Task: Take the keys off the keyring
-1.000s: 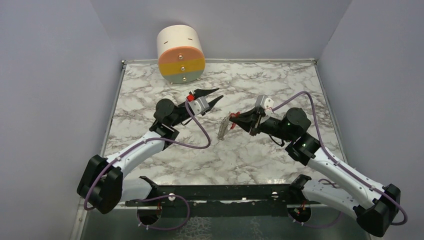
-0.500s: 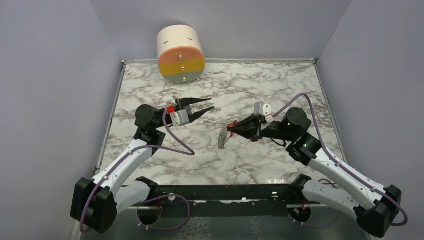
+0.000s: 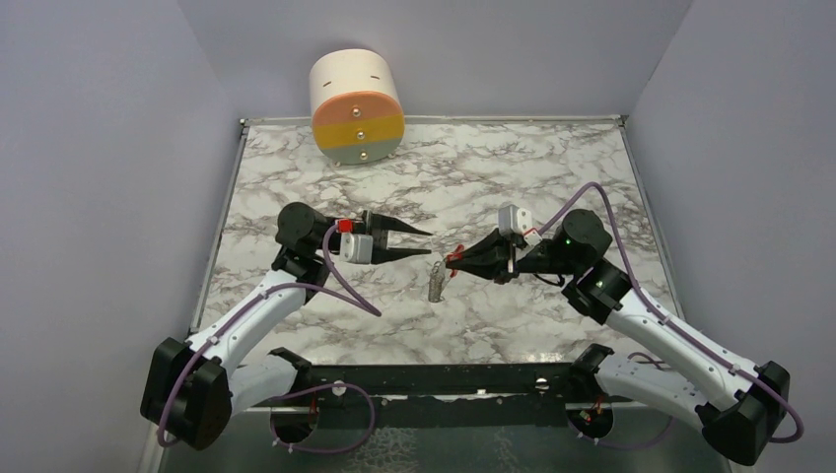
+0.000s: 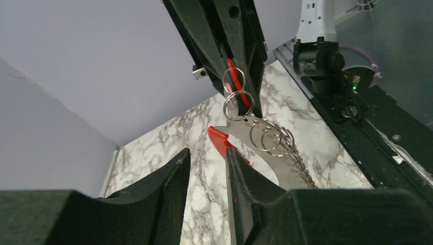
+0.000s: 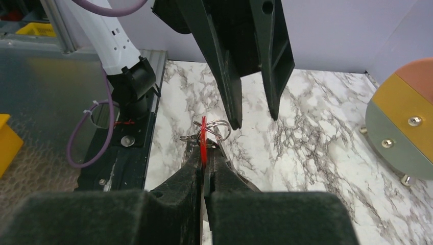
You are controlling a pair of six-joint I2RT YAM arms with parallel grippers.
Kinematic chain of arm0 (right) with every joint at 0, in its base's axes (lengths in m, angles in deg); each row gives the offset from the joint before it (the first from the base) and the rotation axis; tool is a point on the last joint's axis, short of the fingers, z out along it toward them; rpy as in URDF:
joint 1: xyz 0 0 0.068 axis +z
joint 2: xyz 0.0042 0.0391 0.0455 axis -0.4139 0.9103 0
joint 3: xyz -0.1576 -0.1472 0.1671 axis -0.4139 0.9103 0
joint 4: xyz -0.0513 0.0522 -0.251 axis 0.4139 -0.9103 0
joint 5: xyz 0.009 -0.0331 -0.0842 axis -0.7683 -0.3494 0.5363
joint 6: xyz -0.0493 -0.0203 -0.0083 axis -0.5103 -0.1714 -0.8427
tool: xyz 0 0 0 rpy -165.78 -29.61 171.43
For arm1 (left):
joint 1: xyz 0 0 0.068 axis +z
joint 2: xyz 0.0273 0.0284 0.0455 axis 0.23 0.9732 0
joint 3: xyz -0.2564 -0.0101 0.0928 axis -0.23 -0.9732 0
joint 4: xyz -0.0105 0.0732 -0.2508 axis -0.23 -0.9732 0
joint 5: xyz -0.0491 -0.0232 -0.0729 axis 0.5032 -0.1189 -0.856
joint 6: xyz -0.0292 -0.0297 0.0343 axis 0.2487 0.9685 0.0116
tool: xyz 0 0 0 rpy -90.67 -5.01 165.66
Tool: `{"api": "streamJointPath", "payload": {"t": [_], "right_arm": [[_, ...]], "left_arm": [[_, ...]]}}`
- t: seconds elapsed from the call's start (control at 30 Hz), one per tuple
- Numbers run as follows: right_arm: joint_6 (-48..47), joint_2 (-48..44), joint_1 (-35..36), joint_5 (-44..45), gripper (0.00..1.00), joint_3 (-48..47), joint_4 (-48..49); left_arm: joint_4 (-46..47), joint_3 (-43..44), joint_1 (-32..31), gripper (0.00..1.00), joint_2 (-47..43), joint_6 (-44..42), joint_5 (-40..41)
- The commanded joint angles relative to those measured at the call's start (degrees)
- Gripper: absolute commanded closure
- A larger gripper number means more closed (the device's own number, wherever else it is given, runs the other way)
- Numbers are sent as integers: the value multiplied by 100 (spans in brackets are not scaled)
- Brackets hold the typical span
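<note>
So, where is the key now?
Top view: the key hangs mid-table from the keyring gripped by the right end effector, just right of the open left end effector.

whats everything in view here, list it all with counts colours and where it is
table: 1, white-grey marble, under everything
drawer unit: 1, cream drum with pink, yellow and grey-green fronts, far edge, left of centre
key: 1 seen, silver, below the right jaws, mid-table
keyrings: several, silver, linked above the key
red tag: 1, red, pinched in the right jaws
cables: 2, purple, one per arm
left arm: 1, white and black, jaws open, facing the key
right arm: 1, white and black, jaws shut on the red tag
</note>
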Motion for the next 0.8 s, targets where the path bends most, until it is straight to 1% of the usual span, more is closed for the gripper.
{"api": "streamJointPath", "payload": {"t": [0.0, 0.07, 0.17, 0.23, 0.5, 0.63, 0.77], "right_arm": [[21, -4, -1, -282, 99, -188, 261], [16, 21, -3, -285, 99, -191, 277], [21, 69, 0, -293, 99, -196, 298], [27, 72, -6, -289, 99, -188, 289], [-1, 42, 0, -206, 99, -164, 283], [3, 35, -1, -152, 99, -149, 311], [5, 38, -1, -86, 99, -149, 332]], "left_arm": [[40, 247, -270, 67, 121, -14, -567], [39, 308, -430, 67, 183, -54, -632], [52, 370, -562, 67, 263, -51, -435], [57, 402, -602, 67, 282, -39, -297], [54, 470, -769, 68, 324, -77, -200], [56, 466, -795, 76, 379, -73, -120], [64, 438, -803, 88, 365, -94, 81]]}}
